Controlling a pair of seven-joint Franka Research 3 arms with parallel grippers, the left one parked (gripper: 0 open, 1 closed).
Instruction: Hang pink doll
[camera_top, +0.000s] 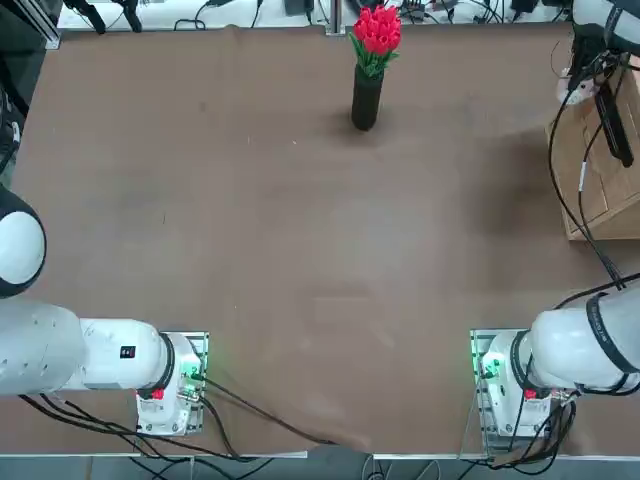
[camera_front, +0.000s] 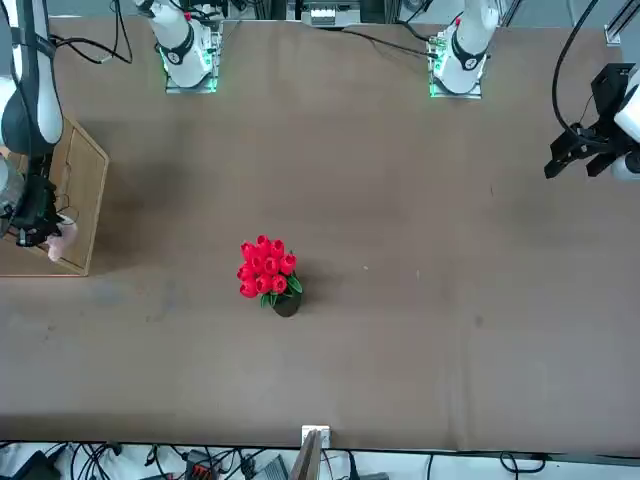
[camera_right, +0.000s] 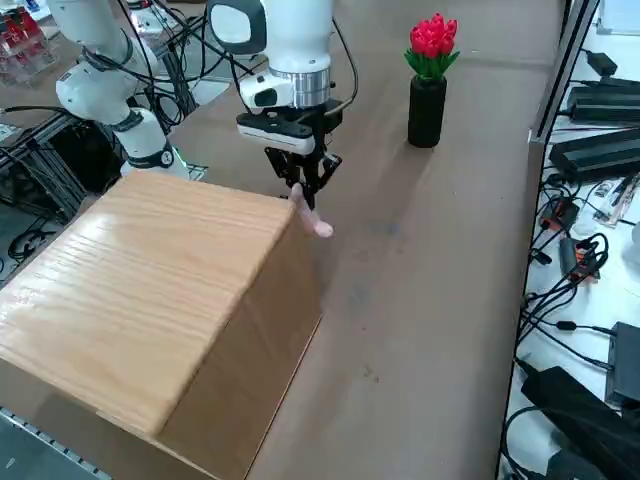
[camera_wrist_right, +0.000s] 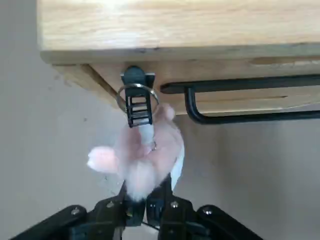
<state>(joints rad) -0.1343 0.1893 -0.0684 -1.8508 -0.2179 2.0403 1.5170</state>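
Pink doll (camera_wrist_right: 159, 145) pinched at the wooden box's (camera_wrist_right: 165, 30) edge

The right gripper (camera_wrist_right: 146, 200) clenches its soft body; beyond, its metal ring (camera_wrist_right: 120, 99) crosses the black hook (camera_wrist_right: 138, 102). If the ring isn't seated, letting go could drop the doll.

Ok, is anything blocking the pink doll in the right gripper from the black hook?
Nothing visible. The right gripper holds the pink doll right at the black hook, and its metal ring overlaps the hook. The black bar sits beside the hook, not between.
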